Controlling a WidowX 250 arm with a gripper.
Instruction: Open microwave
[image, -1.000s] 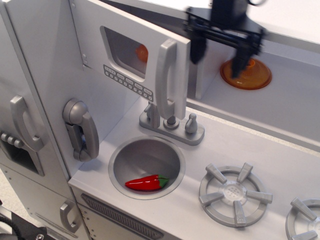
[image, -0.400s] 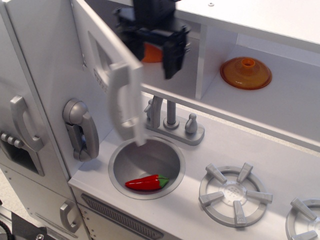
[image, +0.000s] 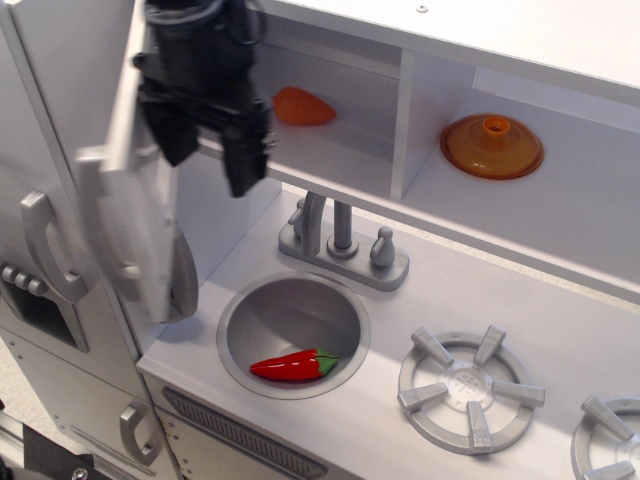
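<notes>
The microwave's silver-grey door (image: 135, 215) stands swung wide open to the left, seen almost edge-on and blurred, with its vertical bar handle (image: 100, 225) on the outer side. The open microwave compartment (image: 340, 140) holds an orange object (image: 300, 105) at the back. My black gripper (image: 207, 160) hangs just right of the door's inner face, in front of the compartment's left end. Its two fingers are apart with nothing between them. One fingertip (image: 243, 175) points down over the counter.
An orange lid (image: 492, 146) lies in the door-less shelf compartment at right. Below are the faucet (image: 342, 240), the round sink (image: 235, 300) with a red chili pepper (image: 292, 366), and a stove burner (image: 470, 388). A larger grey door with a curved handle (image: 45, 248) is at far left.
The microwave door has swung from nearly closed to wide open toward the left. My gripper has moved from the upper right, near the orange lid, leftward along with the door.
</notes>
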